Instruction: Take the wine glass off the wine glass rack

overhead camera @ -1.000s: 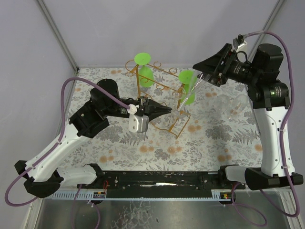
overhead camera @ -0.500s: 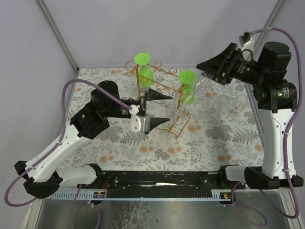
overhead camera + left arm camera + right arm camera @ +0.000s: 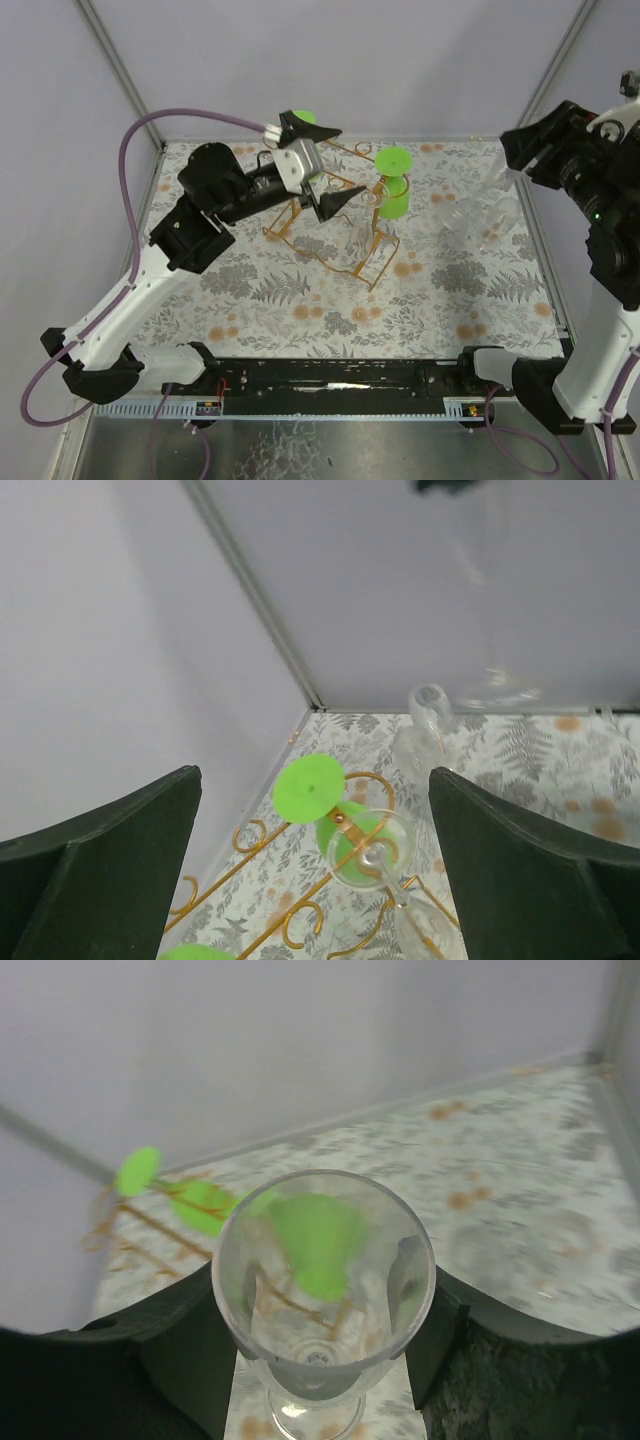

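Note:
My right gripper (image 3: 325, 1315) is shut on a clear wine glass (image 3: 325, 1250), its fingers (image 3: 185, 1335) pressing both sides of the bowl. In the top view the right gripper (image 3: 518, 158) hangs at the far right, away from the golden wire wine glass rack (image 3: 335, 250). My left gripper (image 3: 348, 160) is open, raised above the rack with nothing between its fingers (image 3: 110, 865). On the rack (image 3: 300, 915) below hang a green glass (image 3: 310, 790) and a clear glass (image 3: 372, 850). Another green glass (image 3: 393, 180) hangs on the rack's right side.
Clear glasses (image 3: 470, 212) lie on the floral table mat right of the rack. The grey back wall and its metal corner post (image 3: 255, 595) stand close behind the rack. The arms' black base rail (image 3: 330, 375) runs along the near edge.
The left gripper went from shut to wide open and rose from beside the rack to above it. The right arm pulled back to the right with the clear glass.

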